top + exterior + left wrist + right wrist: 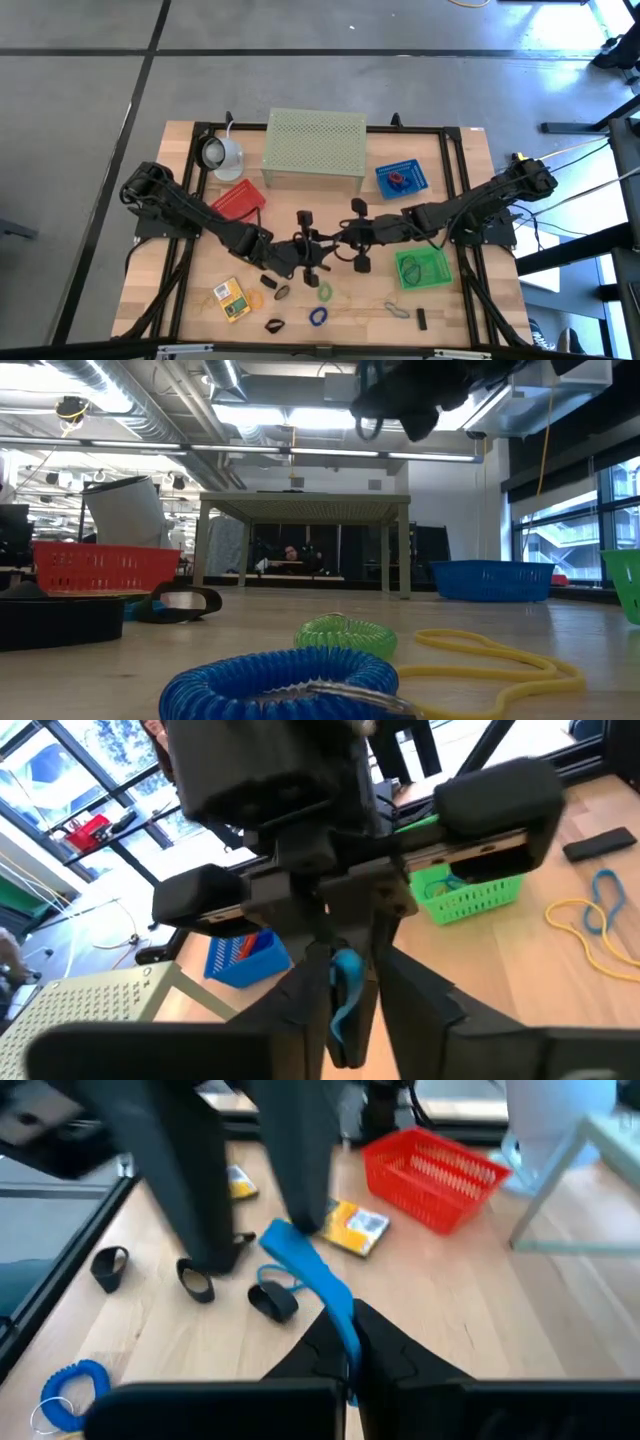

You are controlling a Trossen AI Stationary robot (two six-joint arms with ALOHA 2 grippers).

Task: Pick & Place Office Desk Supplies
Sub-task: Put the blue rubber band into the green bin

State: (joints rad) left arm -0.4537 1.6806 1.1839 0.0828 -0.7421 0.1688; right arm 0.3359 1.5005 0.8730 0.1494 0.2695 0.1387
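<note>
Above the middle of the table my two grippers meet tip to tip. My right gripper (336,240) (350,1342) is shut on a light blue band (305,1270) (345,985). My left gripper (328,248) (347,970) is open, one finger on each side of the band's other end. Further supplies lie on the wood below: black clips (198,1283), a blue coil loop (318,316), a green loop (325,292), a yellow packet (232,298) and a yellow cord (370,305). My right gripper pinches one end of the blue band (349,1330) between its two fingers, coming from the table's right and slanting slightly down. The band sticks out past the fingertips toward my left gripper, lifted clear of the table. Whether a left finger (305,1215) touches the band's far end (276,1238), I cannot tell.
A pale green perforated stand (315,150) stands at the back, with a white cup-shaped thing (222,152) to its left. A red basket (238,200), a blue basket (402,178) and a green basket (422,268) sit around the grippers. A black frame (455,160) borders the table.
</note>
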